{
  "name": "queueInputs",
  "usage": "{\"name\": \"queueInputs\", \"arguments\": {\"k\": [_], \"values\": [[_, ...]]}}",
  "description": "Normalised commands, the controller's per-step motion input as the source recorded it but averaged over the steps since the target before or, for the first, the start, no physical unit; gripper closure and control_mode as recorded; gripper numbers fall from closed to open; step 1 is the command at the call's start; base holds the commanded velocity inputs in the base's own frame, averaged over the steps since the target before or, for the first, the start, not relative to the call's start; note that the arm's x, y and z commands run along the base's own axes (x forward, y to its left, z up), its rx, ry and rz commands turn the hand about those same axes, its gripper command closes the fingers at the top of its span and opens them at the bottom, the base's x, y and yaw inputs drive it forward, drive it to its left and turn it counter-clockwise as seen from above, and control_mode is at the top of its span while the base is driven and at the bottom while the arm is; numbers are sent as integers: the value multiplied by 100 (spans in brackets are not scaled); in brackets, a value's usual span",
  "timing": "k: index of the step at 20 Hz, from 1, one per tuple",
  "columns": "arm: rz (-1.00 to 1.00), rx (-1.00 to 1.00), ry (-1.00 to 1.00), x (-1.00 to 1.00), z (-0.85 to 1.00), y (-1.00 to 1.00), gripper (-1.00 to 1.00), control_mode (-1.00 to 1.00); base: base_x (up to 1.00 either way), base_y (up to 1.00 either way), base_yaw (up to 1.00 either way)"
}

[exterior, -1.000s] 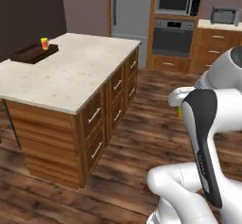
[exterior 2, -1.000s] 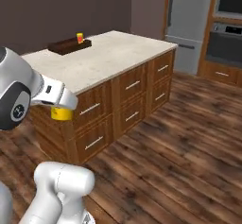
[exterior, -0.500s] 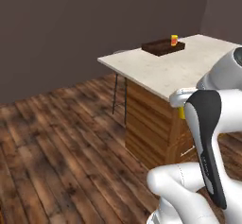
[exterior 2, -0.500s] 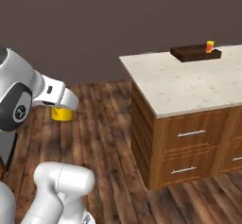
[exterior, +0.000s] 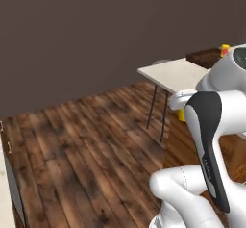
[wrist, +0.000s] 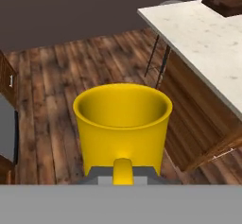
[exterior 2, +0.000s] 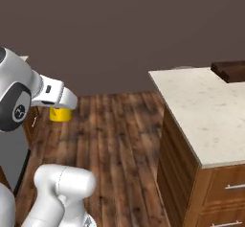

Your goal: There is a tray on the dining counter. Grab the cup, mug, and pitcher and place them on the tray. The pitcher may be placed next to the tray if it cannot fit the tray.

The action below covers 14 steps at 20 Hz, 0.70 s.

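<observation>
Mug [wrist: 122, 124]: clamped by its handle in gripper [exterior 2: 61, 107], in transit. Next: reach tray [exterior 2: 228, 71] on table [exterior 2: 201, 107], set down.

Both base views looked forward from behind the arm, sharing the dining counter [exterior: 173, 73] [exterior 2: 201, 101] at frame right; hand view sat close above the mug [wrist: 122, 124].

The Franka Panda arm [exterior: 211, 140] is showing glossy white rounded shells, with a long dark grey panel running down one link. A dark round joint cap [exterior 2: 16, 110] bearing a small pale logo is sitting on its wrist housing.
</observation>
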Motion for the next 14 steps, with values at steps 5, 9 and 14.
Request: {"name": "queueInputs", "arguments": {"k": [5, 9, 14], "values": [[0, 0, 0, 0, 0, 0, 100, 100, 100, 58, 0], [0, 0, 0, 0, 0, 0, 100, 100, 100, 18, 0], [0, 0, 0, 0, 0, 0, 100, 100, 100, 11, 0]]}}
